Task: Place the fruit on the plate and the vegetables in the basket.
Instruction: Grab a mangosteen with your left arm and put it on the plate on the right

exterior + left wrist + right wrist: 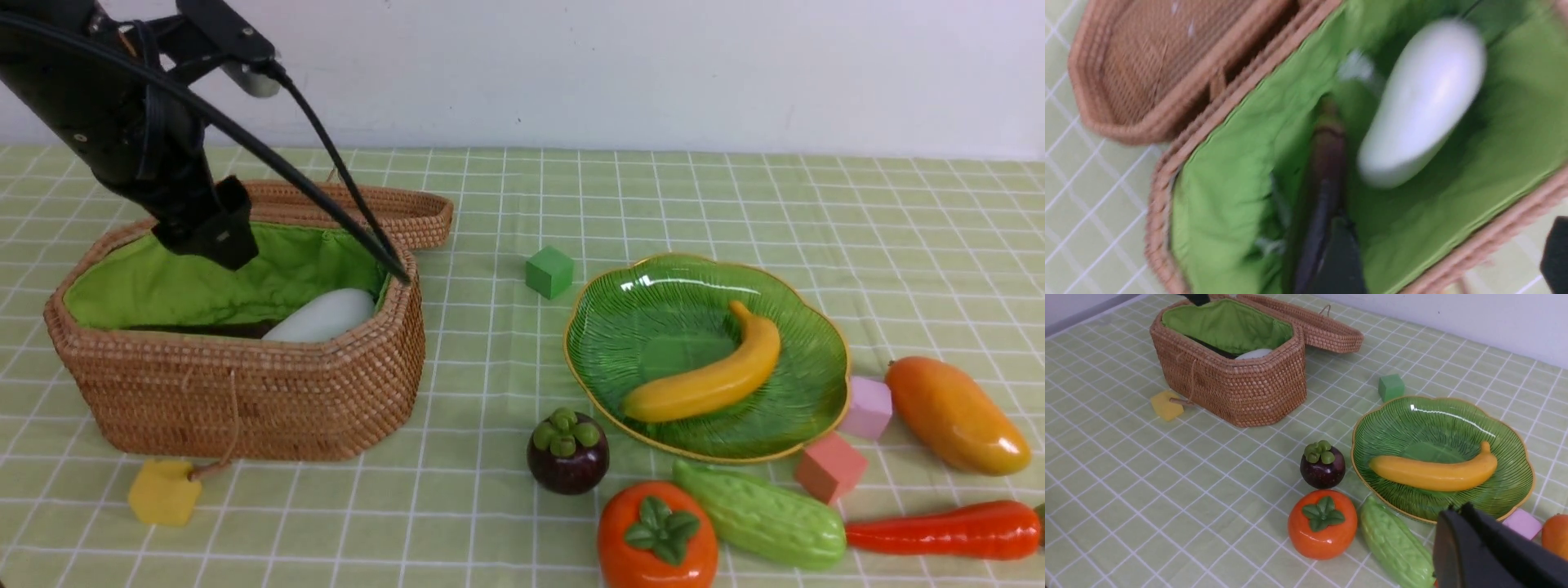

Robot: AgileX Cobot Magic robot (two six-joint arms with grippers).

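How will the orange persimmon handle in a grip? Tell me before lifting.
The persimmon looks glossy, so a grip may slip. Round and squat, it probably sits steady yet could roll if tipped. It seems a rigid toy, likely light; a push might knock it into the gourd close beside it.

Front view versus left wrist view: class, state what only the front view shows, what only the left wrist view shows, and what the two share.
Only the front view: the plate holding the banana, and near it the mangosteen, persimmon, gourd, red chili pepper and mango.
Only the left wrist view: the lid's hollow inside and the eggplant's long body, blurred; the front view gives only a dark sliver.
Both: the basket, its green lining and the white radish inside.
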